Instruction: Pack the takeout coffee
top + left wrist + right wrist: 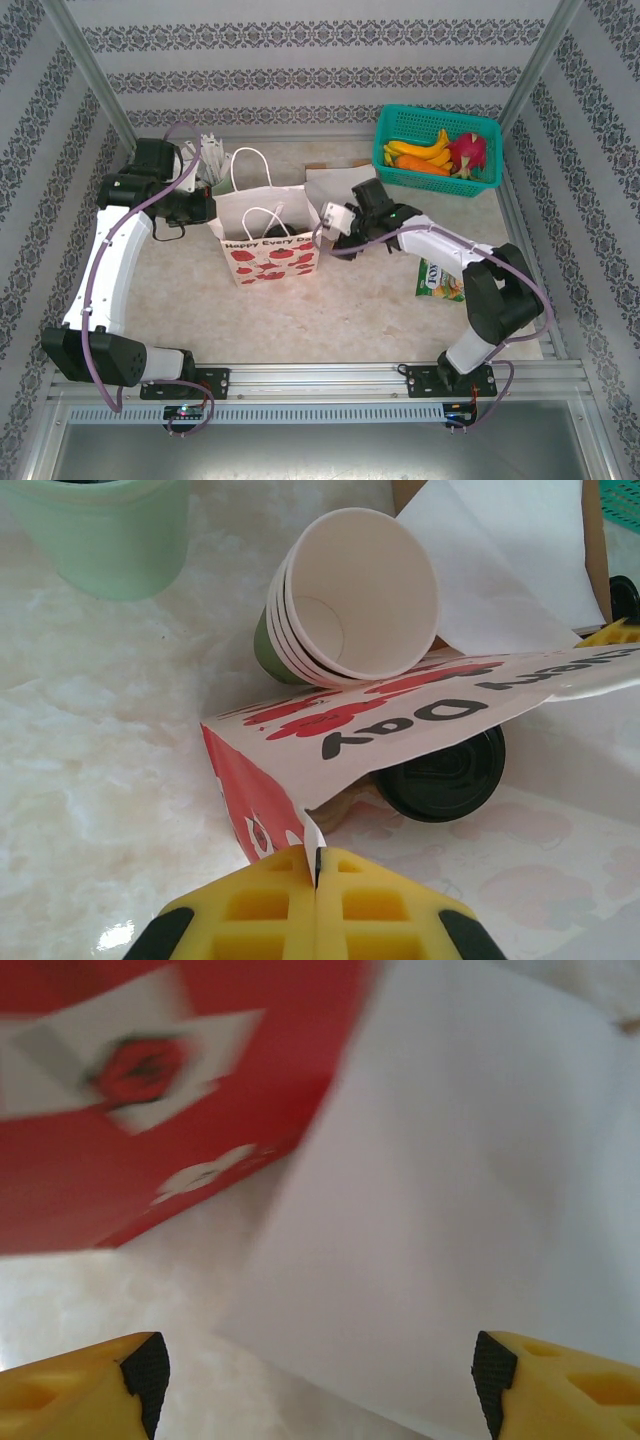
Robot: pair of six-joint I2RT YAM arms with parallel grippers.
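At the bottom of the left wrist view, the left gripper [318, 885] is pinching the rim of the strawberry paper bag [300, 750], fingers pressed together. Beyond, a black lid [445, 775] is peeking from under that rim. Nested paper cups [350, 600] are lying sideways at upper centre. The right gripper [320, 1380] is hanging spread wide.

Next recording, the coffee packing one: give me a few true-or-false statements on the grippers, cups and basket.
1. The left gripper pinches an edge of the paper bag. True.
2. The right gripper is shut on a lid. False: its jaws stand open, with nothing between them.
3. The stacked paper cups stand upright. False: they lie on their side.
4. The teal basket holds bananas. True.
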